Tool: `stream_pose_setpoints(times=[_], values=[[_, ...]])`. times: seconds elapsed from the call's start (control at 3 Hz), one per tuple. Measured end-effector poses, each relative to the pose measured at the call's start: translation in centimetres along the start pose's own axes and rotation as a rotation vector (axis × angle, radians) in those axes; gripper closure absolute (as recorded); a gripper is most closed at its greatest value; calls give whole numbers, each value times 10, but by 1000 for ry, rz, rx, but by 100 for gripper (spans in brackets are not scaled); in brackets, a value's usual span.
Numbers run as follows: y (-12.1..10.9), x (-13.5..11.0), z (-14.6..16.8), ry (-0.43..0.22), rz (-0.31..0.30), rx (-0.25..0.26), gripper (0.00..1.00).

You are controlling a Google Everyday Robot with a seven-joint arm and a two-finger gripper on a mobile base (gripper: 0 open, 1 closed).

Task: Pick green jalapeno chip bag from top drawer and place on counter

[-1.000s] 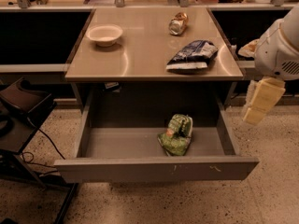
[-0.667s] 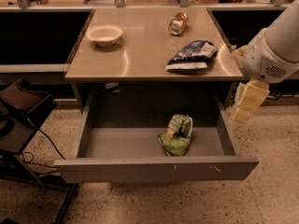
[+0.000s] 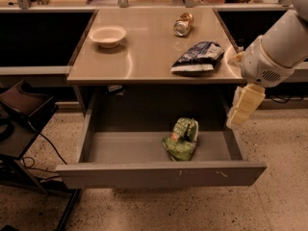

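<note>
Green jalapeno chip bag (image 3: 181,139) lay in the top drawer (image 3: 159,174), so your gripper (image 3: 239,115), beside its right wall, open or closed I could not tell, needed centring above.

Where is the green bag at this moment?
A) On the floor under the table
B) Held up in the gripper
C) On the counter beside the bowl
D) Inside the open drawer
D: the green bag lies on the bottom of the open drawer, right of its middle, while the gripper hangs apart from it over the drawer's right side.
</note>
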State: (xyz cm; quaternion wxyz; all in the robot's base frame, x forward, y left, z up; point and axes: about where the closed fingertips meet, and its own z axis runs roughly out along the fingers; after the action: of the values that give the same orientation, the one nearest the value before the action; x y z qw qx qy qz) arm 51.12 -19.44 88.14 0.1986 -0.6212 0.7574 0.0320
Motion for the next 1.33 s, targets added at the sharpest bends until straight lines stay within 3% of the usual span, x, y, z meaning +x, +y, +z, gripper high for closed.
stream_pose_setpoints(times=[0.33, 0.67, 1.33], values=[[14, -6, 47, -64, -13, -39, 0], [40, -27, 136, -240, -31, -124, 0], [36, -33, 149, -270, -34, -118, 0]])
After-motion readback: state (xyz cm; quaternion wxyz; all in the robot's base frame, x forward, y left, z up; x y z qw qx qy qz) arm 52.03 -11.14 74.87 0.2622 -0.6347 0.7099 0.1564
